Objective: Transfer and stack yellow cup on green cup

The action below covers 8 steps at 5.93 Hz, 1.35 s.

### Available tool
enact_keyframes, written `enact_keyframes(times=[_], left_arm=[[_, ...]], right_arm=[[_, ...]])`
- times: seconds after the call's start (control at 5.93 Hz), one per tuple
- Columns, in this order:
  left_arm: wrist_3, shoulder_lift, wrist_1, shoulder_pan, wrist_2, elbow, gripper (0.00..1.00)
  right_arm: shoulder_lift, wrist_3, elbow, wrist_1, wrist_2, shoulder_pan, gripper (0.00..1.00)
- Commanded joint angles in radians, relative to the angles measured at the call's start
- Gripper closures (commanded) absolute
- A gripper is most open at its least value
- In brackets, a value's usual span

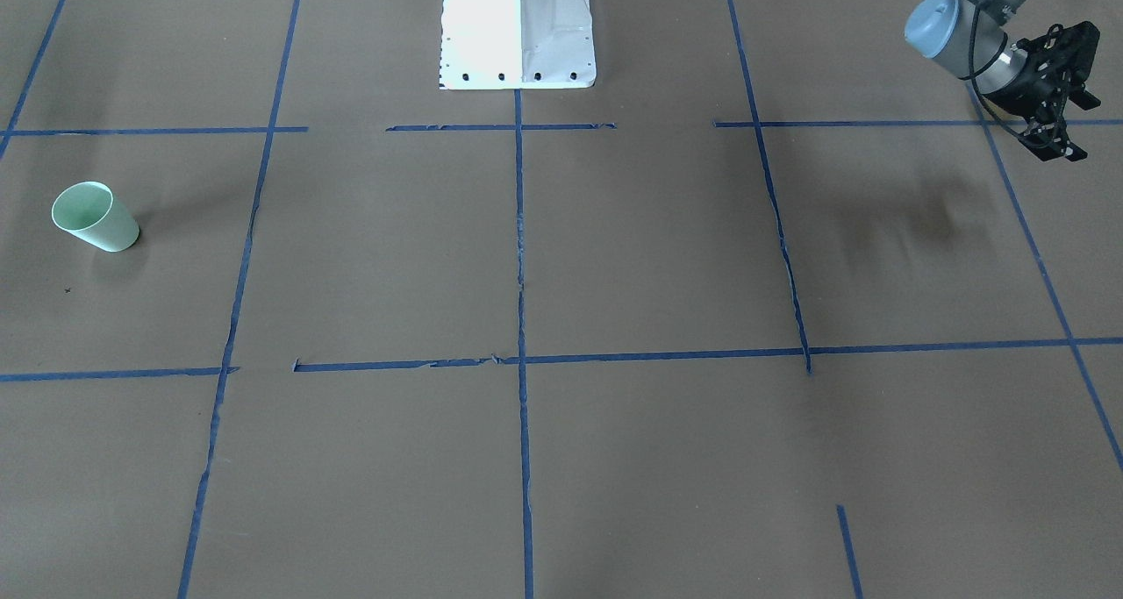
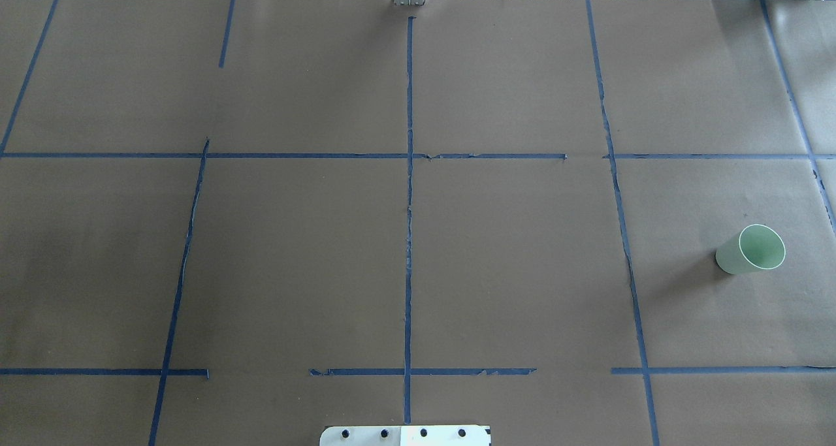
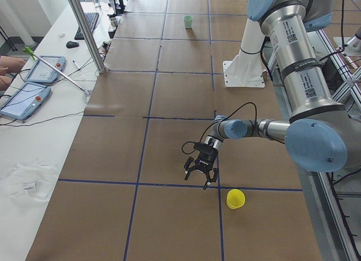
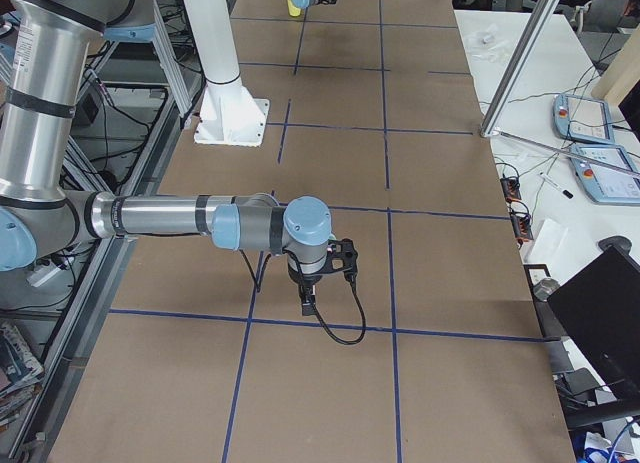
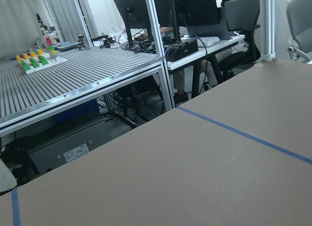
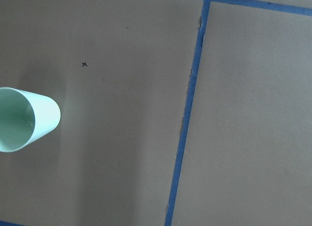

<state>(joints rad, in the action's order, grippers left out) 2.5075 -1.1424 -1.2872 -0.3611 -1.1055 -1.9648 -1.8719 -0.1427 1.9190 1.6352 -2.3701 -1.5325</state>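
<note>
Yellow cup (image 3: 236, 199) is seen on the table (image 3: 169, 92) near the left end effector (image 3: 201, 177), spread open and empty, green cup (image 3: 188, 21) far off.

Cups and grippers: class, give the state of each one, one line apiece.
green cup: upright, empty, standing alone on the table.
yellow cup: upright on the table, not gripped, not yet stacked.
left gripper: open, empty, above the table near the yellow cup.
right gripper: above the table, holding no cup; open.
</note>
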Motion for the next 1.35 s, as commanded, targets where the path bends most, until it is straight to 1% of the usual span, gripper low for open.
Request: enact_keyframes(times=[0.0, 0.17, 0.34, 0.51, 0.84, 1.01, 1.18], left_arm=[[0.269, -0.084, 0.241, 0.068, -0.183, 0.001, 0.0], [0.391, -0.13, 0.341, 0.158, -0.303, 0.006, 0.0], [0.481, -0.16, 0.391, 0.222, -0.382, 0.014, 0.0], [0.502, -0.163, 0.39, 0.264, -0.399, 0.014, 0.0], [0.504, -0.146, 0.376, 0.269, -0.393, 0.029, 0.0], [0.504, -0.142, 0.335, 0.271, -0.392, 0.055, 0.0], [0.505, -0.142, 0.283, 0.274, -0.39, 0.113, 0.0]], right_arm=[[0.0, 0.0, 0.0, 0.0, -0.001, 0.0, 0.0], [0.0, -0.002, 0.0, 0.0, 0.0, 0.0, 0.0], [0.0, -0.003, -0.001, 0.0, 0.0, 0.0, 0.0], [0.0, -0.005, -0.002, 0.0, 0.0, 0.0, 0.0], [0.0, -0.005, -0.002, 0.0, 0.0, 0.002, 0.0], [0.002, -0.003, -0.002, 0.0, 0.0, 0.0, 0.0], [0.003, -0.005, -0.002, 0.0, 0.0, 0.002, 0.0]])
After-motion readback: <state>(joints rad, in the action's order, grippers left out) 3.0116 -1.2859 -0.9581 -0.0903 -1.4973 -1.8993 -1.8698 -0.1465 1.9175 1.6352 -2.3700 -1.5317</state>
